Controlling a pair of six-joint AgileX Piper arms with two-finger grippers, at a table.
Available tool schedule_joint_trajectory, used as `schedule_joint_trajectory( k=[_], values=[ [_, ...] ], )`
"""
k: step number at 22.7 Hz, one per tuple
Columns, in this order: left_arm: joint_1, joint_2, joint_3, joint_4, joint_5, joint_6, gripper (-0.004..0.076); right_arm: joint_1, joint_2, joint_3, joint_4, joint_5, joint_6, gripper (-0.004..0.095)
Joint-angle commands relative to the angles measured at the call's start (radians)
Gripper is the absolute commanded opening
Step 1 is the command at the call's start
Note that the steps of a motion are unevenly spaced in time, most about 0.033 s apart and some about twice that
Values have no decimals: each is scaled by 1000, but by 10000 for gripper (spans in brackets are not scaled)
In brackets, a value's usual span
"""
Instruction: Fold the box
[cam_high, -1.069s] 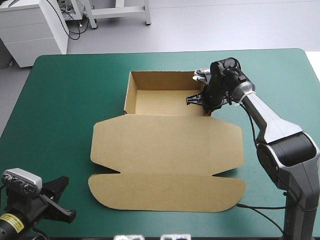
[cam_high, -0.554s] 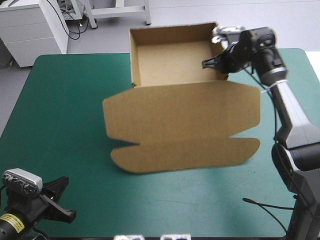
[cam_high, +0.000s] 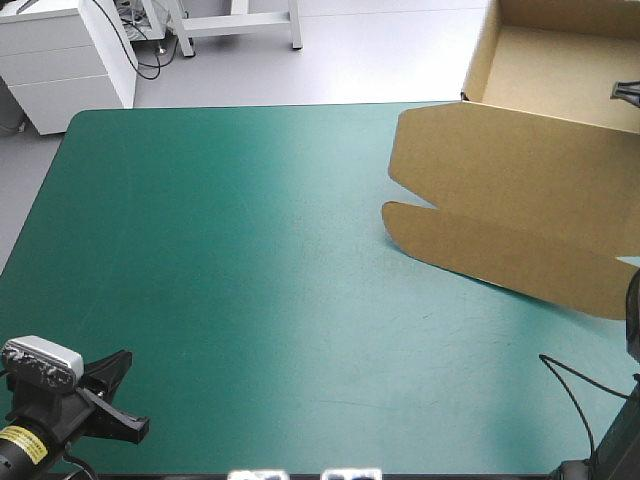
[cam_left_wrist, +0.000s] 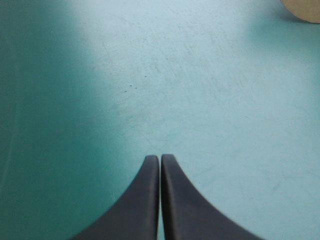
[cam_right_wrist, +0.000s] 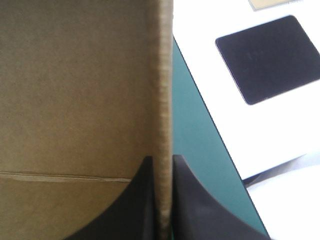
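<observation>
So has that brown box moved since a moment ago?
Yes. The box has swung from the middle of the table toward its far right corner, lifted, its tray now seen past the far edge, with the right tool shut on one wall.

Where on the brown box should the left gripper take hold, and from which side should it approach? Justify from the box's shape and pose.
Probably the lid's outer flap: it is a thin single sheet, with its free edge turned toward the left gripper. Come from the near left, opening the fingers first, since they are shut. The right gripper pinches a tray wall of the box.
</observation>
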Motion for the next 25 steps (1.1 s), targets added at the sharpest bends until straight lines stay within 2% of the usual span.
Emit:
schedule_joint_trajectory(
  k=[1,6,11,13,17,20,22,25],
  values=[
    [-2,11,-23,4,-66,-2,-8,-64,57,-22,38,-15,-4,-19],
    [-2,11,-23,4,-50,-2,-8,-80,227,-22,119,-6,1,-19],
    [-2,11,8,0,-50,-2,-8,-80,270,-22,137,-6,24,17],
    [-2,11,25,-28,-36,-2,-8,-80,270,-22,153,-6,-3,131],
    [-2,11,30,-45,-32,-2,-8,-80,270,-22,206,-6,-12,470],
    [-2,11,30,-45,-36,1,-8,-80,263,-22,196,-6,-12,660],
    [-2,11,30,-45,-38,1,-8,-80,249,-24,167,-6,-12,708],
    [-2,11,30,-45,-51,4,-8,-86,203,-52,125,-6,5,703]
  ],
)
